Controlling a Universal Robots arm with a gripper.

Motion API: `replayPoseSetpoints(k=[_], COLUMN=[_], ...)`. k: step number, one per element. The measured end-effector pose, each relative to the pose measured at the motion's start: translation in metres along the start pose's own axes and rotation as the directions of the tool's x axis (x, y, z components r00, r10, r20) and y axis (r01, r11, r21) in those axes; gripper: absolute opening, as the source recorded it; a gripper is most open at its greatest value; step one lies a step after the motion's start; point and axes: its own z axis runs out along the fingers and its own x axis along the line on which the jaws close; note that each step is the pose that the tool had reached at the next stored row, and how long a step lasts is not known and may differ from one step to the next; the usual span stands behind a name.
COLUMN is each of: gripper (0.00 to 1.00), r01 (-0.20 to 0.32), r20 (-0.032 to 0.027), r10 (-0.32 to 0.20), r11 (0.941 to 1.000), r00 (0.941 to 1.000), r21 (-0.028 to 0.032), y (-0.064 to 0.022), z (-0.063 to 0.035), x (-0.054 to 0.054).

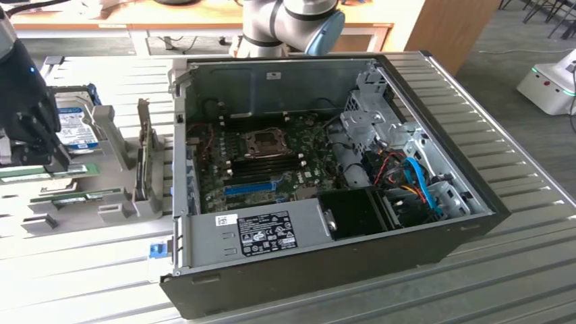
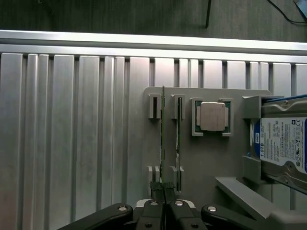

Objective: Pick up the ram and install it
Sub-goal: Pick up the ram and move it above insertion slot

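Ram (image 2: 163, 129): on edge above holder (image 2: 211, 158), long axis parallel to surface (image 2: 72, 134) ribs.
Jaws: pressed together, pinching ram near its middle.

A silver-grey robot arm (image 1: 279, 23) with a blue joint cap rises at the top of the exterior view. Its dark gripper (image 2: 164, 188) hangs low at the exterior view's left edge, pointing downward. Seen from the wrist, the two black fingers (image 2: 157, 187) are pressed together, their tips meeting along a narrow seam, with linkage bars splayed outward on either side behind them.
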Motion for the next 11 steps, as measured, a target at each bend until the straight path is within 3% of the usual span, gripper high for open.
replayPoseSetpoints(k=[11], gripper=[0.12], r01=[0.000], r20=[-0.0001], r10=[0.000], r11=[1.0000], r00=[1.0000], r21=[0.0000], y=[0.0000], z=[-0.0210], x=[-0.001])
